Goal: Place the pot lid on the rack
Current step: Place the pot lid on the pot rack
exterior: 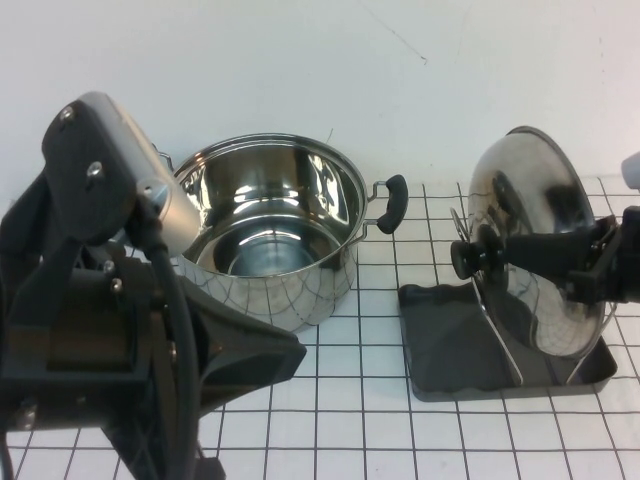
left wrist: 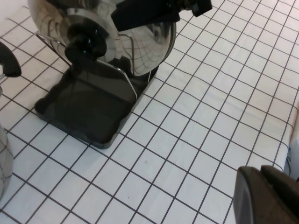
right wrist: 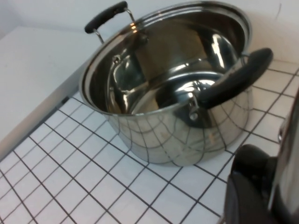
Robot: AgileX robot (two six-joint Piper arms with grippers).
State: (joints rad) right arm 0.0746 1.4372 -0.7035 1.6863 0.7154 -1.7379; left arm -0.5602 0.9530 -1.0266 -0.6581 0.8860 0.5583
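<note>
Pot lid [exterior: 540,250] upright on edge in rack [exterior: 500,350], knob [exterior: 470,257] facing pot [exterior: 280,230].

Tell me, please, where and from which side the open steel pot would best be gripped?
Probably by a black side handle of the pot: it sticks out clear of the wall on the side facing the rack, so jaws could come from above. The right gripper holds the pot lid by its rim; the left gripper, shut, stays parked.
</note>
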